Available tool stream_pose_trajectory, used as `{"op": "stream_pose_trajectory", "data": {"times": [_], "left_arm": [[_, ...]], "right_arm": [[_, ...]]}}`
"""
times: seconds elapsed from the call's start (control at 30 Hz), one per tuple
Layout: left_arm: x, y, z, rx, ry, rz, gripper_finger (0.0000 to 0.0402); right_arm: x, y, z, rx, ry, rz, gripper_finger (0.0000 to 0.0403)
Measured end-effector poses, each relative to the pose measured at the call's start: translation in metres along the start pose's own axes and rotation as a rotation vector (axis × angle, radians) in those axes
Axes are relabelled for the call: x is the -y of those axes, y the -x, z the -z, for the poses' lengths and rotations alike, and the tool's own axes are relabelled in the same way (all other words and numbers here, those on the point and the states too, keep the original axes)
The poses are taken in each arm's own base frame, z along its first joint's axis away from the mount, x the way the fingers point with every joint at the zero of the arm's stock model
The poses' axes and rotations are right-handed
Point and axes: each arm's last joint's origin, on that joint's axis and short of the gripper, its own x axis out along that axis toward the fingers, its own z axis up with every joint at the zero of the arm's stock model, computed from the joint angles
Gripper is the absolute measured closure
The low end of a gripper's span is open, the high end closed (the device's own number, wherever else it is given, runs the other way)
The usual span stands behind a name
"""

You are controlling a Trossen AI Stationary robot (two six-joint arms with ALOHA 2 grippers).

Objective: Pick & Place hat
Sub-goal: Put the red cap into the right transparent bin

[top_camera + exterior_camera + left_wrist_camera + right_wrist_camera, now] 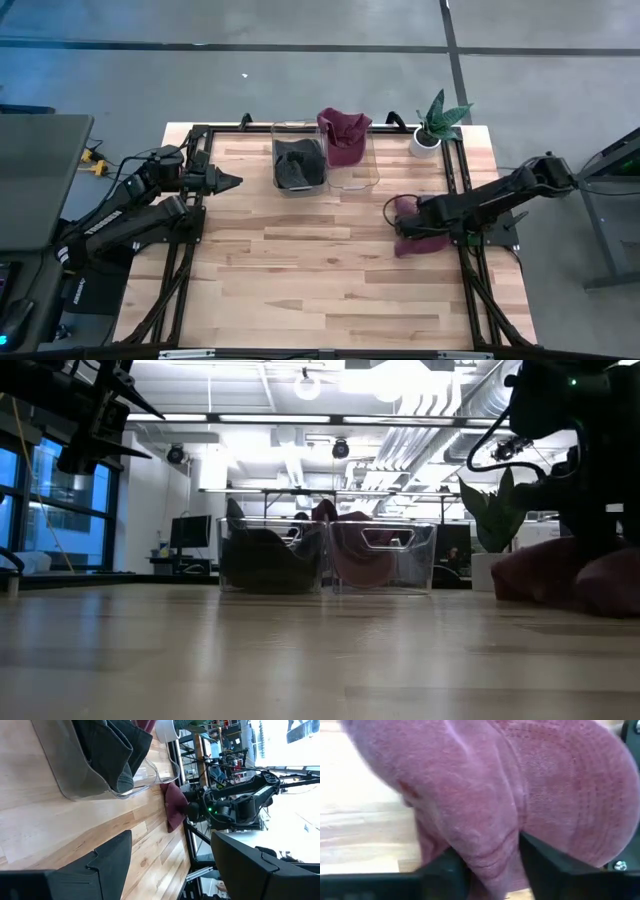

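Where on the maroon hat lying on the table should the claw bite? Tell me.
Grip the raised fold of soft crown fabric on the maroon hat, coming from above. It lies slumped on the table, and the right claw is already closing on that ridge.

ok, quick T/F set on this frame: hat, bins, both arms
1. The right gripper is closing its fingers on a maroon hat lying on the table. True.
2. Both clear bins are empty. False: the left bin holds a dark hat; the right bin holds another maroon hat.
3. The left gripper holds a hat. False: it is open, holding nothing, at the table's left edge.
4. A potted plant stands beside the right bin. True.
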Motion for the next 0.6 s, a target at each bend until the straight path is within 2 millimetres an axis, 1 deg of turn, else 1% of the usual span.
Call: {"op": "stream_pose_trajectory", "data": {"times": [0.1, 0.13, 0.17, 0.3, 0.6], "left_arm": [[0.0, 0.0, 0.0, 0.001, 0.0, 0.0, 0.0138], [0.0, 0.0, 0.0, 0.001, 0.0, 0.0, 0.0138], [0.0, 0.0, 0.0, 0.001, 0.0, -0.001, 0.0138], [0.0, 0.0, 0.0, 0.003, 0.0, -0.001, 0.0138], [0.0, 0.0, 0.0, 0.002, -0.001, -0.001, 0.0138]], "right_arm": [[0.001, 0.002, -0.001, 0.014, 0.046, -0.018, 0.0351], [0.001, 0.003, -0.001, 0.016, 0.066, -0.028, 0.0375], [0.0, 0.004, -0.001, 0.018, 0.088, -0.04, 0.0387], [0.003, 0.01, -0.002, 0.012, 0.131, -0.089, 0.0396], [0.011, 0.031, -0.002, 0.129, 0.166, -0.295, 0.04]]}}
